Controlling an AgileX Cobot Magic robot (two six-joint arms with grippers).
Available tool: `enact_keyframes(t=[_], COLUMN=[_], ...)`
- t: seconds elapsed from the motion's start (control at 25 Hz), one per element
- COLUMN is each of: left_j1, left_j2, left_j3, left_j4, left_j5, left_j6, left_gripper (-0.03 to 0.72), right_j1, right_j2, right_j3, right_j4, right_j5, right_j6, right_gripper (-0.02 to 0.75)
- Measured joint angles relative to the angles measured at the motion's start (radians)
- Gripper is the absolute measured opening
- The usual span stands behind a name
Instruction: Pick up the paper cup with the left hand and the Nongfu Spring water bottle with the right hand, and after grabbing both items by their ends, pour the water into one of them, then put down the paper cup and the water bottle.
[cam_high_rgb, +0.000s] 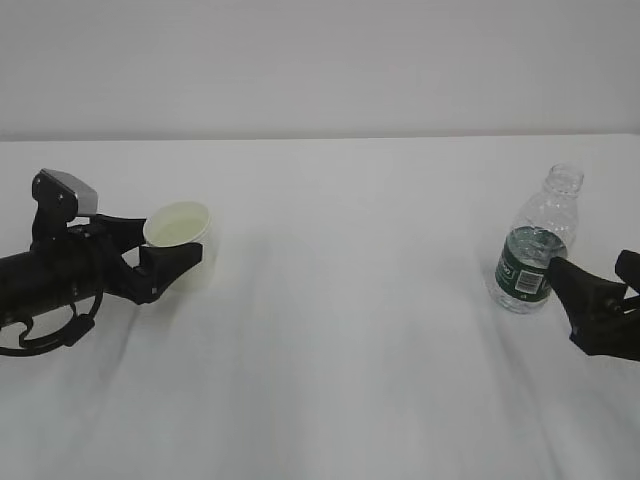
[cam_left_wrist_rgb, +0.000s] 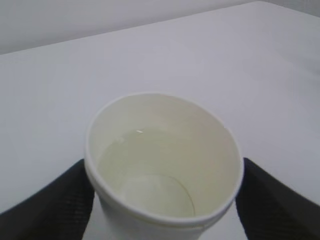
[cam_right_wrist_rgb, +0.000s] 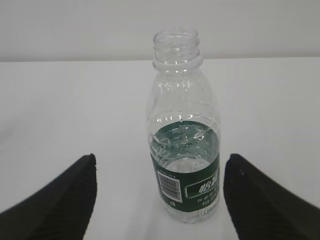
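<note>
The paper cup (cam_high_rgb: 180, 226) stands on the left of the white table, clear water (cam_left_wrist_rgb: 145, 170) pooled in its cream inside. My left gripper (cam_high_rgb: 172, 240) is open around it; its black fingers (cam_left_wrist_rgb: 60, 200) flank the cup (cam_left_wrist_rgb: 165, 145) just below the rim, very close to the wall on both sides. At the right, the capless Nongfu Spring water bottle (cam_high_rgb: 535, 250) stands upright, a little water low behind its green label. My right gripper (cam_high_rgb: 588, 262) is open in front of the bottle (cam_right_wrist_rgb: 185, 150), with a clear gap between each finger and it.
The white table (cam_high_rgb: 350, 350) stretches between the two arms, with a plain pale wall (cam_high_rgb: 320, 60) behind its far edge. Nothing else shows on the table in any view.
</note>
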Motion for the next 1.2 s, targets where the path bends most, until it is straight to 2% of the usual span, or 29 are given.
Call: enact_keyframes(t=[0.72,1.0,1.2], left_j1=[0.000,0.000,0.000], left_j2=[-0.012,-0.014,-0.050], left_j3=[0.029,0.075,0.119], left_j4=[0.003,-0.030,-0.073], left_j5=[0.084,0.073,0.072], left_j6=[0.004,0.004,0.004], left_gripper=[0.630,0.630,0.626], right_j1=[0.000,0.000,0.000], right_j2=[0.000,0.000,0.000], right_j3=[0.000,0.000,0.000], right_j4=[-0.010,-0.012,-0.059], right_j5=[0.000,0.000,0.000], right_j6=[0.000,0.000,0.000], right_gripper=[0.592,0.592,0.592])
